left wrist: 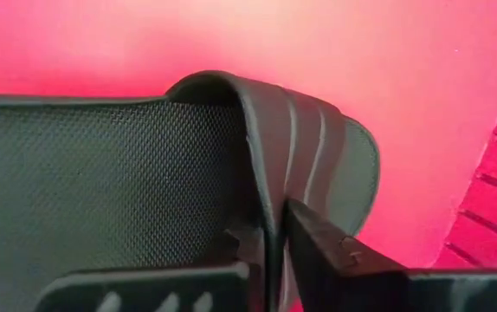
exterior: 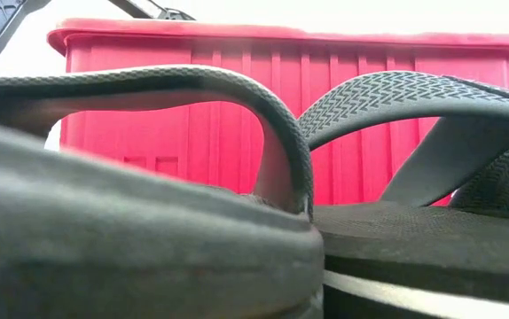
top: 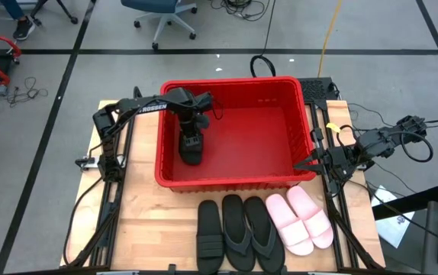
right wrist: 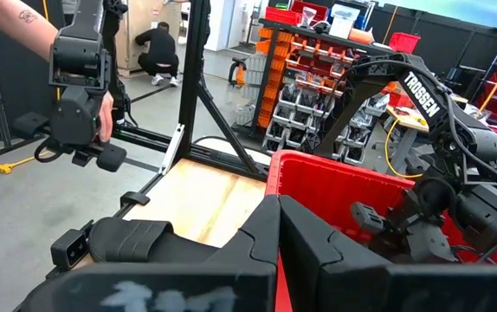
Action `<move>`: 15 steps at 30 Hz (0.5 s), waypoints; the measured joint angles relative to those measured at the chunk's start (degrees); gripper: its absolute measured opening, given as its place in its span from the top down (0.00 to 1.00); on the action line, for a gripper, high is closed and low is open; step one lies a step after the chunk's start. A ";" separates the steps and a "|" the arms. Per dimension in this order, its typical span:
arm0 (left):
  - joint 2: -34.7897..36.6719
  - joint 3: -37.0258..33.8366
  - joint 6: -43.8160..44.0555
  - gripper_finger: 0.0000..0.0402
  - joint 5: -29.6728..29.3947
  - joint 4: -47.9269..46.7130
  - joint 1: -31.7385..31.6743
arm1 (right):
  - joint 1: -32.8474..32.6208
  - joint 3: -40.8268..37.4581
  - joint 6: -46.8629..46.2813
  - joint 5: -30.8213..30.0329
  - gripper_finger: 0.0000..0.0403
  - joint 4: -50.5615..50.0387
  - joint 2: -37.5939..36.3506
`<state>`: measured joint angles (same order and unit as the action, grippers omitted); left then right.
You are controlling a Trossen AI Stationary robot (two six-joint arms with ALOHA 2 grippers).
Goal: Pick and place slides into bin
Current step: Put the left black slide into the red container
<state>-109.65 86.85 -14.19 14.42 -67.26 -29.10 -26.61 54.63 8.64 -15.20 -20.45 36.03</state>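
Left gripper (top: pixel 191 150) clamped on black slide (left wrist: pixel 145 173) inside bin (top: pixel 234 180); right gripper (top: pixel 304 163) together, beside bin

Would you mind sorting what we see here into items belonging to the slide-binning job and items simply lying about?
Job items:
- red bin
- black slide held in the bin by the left end effector
- black slide, two flip-flops and pink slides on the table

Just lying about:
- office chair
- floor cables
- parts shelving
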 joint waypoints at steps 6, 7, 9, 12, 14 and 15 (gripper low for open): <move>0.00 0.00 0.18 0.78 -1.19 0.00 0.67 | 0.00 0.00 0.00 0.00 1.00 0.00 0.00; 0.00 0.00 0.18 0.76 -1.90 0.02 0.78 | 0.00 0.00 0.00 0.00 1.00 0.00 0.00; 0.00 -0.02 0.17 0.72 -3.34 0.02 0.97 | 0.00 0.00 0.00 0.00 1.00 0.00 0.00; -0.02 -0.02 0.56 0.66 -5.15 0.00 1.12 | 0.00 0.00 -0.02 0.00 1.00 0.00 0.00; -0.02 -0.04 2.14 0.63 -5.33 0.04 1.08 | 0.00 0.00 -0.01 0.00 1.00 0.00 0.00; -0.02 -0.03 2.53 0.61 -5.38 0.04 1.09 | 0.00 0.00 -0.02 0.00 1.00 0.00 0.00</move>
<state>-109.67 86.82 -11.66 9.04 -67.22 -28.01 -26.61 54.63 8.63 -15.20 -20.45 36.03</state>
